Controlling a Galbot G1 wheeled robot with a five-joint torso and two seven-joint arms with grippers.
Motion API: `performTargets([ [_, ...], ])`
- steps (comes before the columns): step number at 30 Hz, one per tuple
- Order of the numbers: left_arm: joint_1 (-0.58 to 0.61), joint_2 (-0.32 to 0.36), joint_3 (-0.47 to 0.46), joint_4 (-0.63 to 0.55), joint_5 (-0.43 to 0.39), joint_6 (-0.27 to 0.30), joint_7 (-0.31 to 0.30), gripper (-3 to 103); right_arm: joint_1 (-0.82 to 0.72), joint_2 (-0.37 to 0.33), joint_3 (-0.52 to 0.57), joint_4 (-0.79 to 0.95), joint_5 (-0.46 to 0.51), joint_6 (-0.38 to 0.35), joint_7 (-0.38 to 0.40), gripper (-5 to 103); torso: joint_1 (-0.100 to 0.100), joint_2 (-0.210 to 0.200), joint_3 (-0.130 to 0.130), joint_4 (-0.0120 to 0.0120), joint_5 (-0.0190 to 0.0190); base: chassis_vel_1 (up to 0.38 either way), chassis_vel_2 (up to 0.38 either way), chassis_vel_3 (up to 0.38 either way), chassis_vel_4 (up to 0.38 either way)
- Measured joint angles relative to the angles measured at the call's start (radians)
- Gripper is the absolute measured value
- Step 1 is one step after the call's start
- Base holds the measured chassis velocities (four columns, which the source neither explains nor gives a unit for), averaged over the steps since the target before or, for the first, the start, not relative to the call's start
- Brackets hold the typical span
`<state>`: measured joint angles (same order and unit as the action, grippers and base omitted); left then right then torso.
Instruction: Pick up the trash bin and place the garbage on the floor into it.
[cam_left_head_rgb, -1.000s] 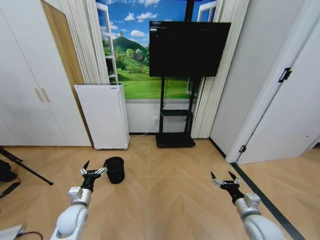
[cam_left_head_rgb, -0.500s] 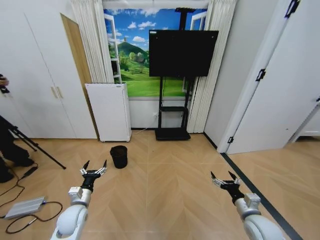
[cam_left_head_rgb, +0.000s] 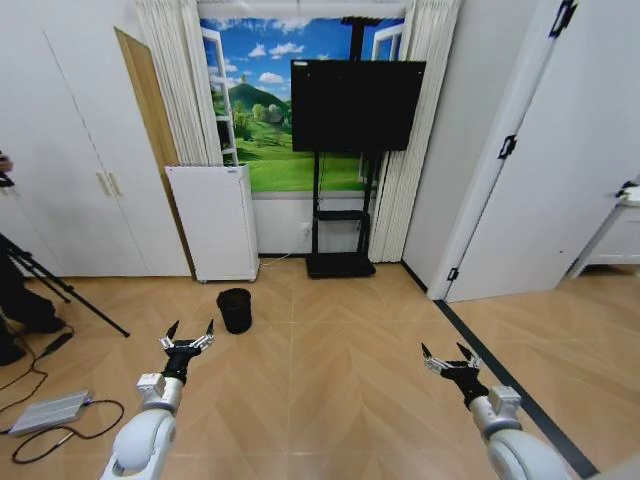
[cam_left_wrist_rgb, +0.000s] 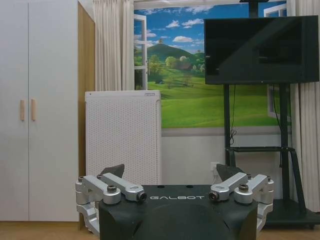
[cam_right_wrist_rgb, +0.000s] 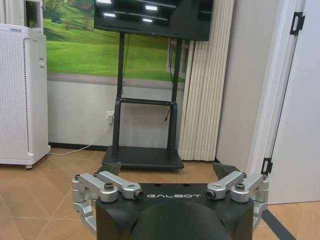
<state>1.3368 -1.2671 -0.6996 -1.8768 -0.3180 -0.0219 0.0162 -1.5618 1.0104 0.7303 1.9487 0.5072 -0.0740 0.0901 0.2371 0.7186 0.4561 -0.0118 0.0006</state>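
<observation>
The trash bin, small, black and round, stands on the parquet floor ahead of me and slightly left, in front of a white perforated appliance. My left gripper is held out low over the floor, open, well short of the bin. My right gripper hangs open over the floor at the right. In the wrist views the left gripper and the right gripper both show their fingers spread with nothing between them. The garbage is out of view.
A white perforated appliance stands by the wall behind the bin, with a TV on a black stand beside it. A tripod leg, cables and a flat grey device lie at the left. A dark strip runs along the right.
The whole head view has pulled back and shifted: the bin now sits farther off and smaller, and more floor shows. Both arms keep the same pose with fingers spread.
</observation>
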Motion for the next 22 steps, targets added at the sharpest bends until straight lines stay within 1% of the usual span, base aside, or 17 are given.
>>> performTargets([
  [1,0.000,0.000,0.000,0.000,0.000,0.000,0.000,100,0.000,0.000,0.000,0.000,0.000,0.000,0.000,100,0.000,0.000,0.000,-0.0001,-0.0010,0.000,0.000,0.000,0.000],
  [3,0.000,0.000,0.000,0.000,0.000,0.000,0.000,100,0.000,0.000,0.000,0.000,0.000,0.000,0.000,100,0.000,0.000,0.000,-0.0001,-0.0011,0.000,0.000,0.000,0.000],
  [6,0.000,0.000,0.000,0.000,0.000,0.000,0.000,100,0.000,0.000,0.000,0.000,0.000,0.000,0.000,100,0.000,0.000,0.000,-0.0001,-0.0002,0.000,0.000,0.000,0.000],
  [10,0.000,0.000,0.000,0.000,0.000,0.000,0.000,100,0.000,0.000,0.000,0.000,0.000,0.000,0.000,100,0.000,0.000,0.000,0.0000,-0.0009,0.000,0.000,0.000,0.000],
  [22,0.000,0.000,0.000,0.000,0.000,0.000,0.000,100,0.000,0.000,0.000,0.000,0.000,0.000,0.000,100,0.000,0.000,0.000,-0.0001,-0.0006,0.000,0.000,0.000,0.000],
])
